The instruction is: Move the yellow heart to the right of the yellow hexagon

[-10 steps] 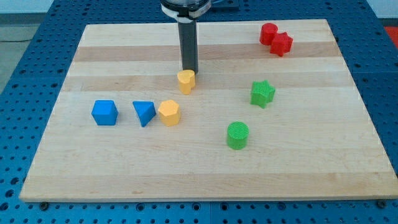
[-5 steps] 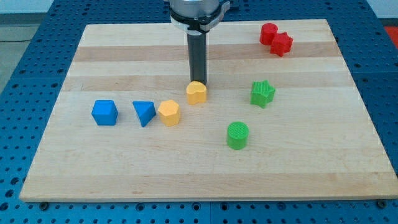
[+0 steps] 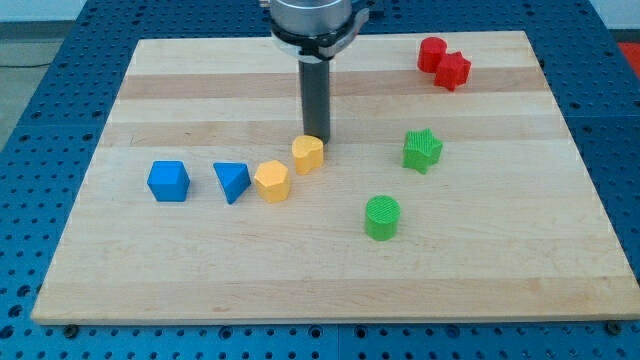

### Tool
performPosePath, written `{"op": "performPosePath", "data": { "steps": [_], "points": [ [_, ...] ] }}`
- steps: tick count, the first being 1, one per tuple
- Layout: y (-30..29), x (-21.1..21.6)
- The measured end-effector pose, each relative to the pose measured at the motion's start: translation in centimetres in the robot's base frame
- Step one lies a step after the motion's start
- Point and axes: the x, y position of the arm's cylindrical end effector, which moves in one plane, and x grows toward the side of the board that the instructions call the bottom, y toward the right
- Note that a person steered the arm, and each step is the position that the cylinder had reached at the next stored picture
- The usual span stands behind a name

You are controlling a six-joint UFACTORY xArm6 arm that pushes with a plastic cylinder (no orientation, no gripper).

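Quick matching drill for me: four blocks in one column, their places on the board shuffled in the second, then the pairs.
1. yellow heart
2. blue cube
3. green cylinder
4. red blocks

A. the view's top right corner
B. farthest to the view's left
C. just below my tip
D. lowest in the view

Pairs: 1-C, 2-B, 3-D, 4-A

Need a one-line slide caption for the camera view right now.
My tip sits just behind the yellow heart, which lies up-right of the yellow hexagon.
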Motion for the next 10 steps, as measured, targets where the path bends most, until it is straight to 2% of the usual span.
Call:
{"op": "performPosePath", "data": {
  "steps": [5, 7, 10],
  "points": [
    [-2.0, 0.3],
    [-0.8, 2.7],
    [0.6, 2.7]
  ]
}}
